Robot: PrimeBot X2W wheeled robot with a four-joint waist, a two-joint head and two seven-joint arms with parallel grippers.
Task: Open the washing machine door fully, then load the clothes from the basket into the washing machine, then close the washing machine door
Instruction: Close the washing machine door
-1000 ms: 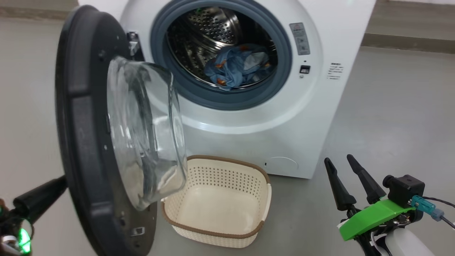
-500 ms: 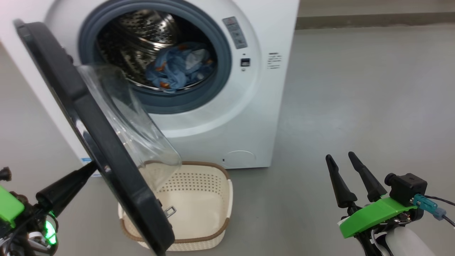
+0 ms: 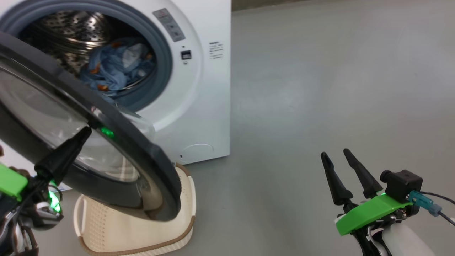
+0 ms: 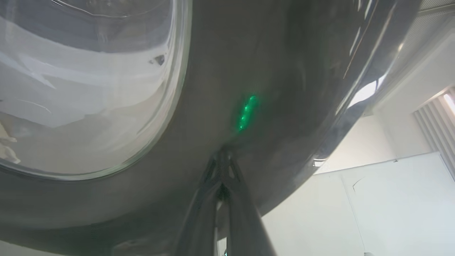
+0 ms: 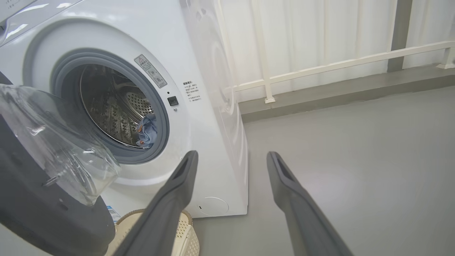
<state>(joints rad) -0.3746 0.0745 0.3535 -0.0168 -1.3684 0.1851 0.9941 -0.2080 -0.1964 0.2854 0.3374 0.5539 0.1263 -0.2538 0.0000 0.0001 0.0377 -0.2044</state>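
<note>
We see a smooth grey floor (image 3: 320, 89) with soft pale reflections, running to a low grey kerb (image 5: 337, 94) at its far edge. Above the kerb a white rail (image 5: 337, 64) crosses in front of long white curtains (image 5: 312, 32). In the left wrist view, a white wall (image 4: 373, 206) and a slatted panel (image 4: 439, 121) catch bright light.

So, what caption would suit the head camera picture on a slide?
Shut left pincer against the washing machine door's black rim, clothes in the drum, basket below, right pincer open aside.

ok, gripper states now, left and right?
Left gripper: shut, holding nothing, tips against the washing machine door.
Right gripper: open, empty.
</note>
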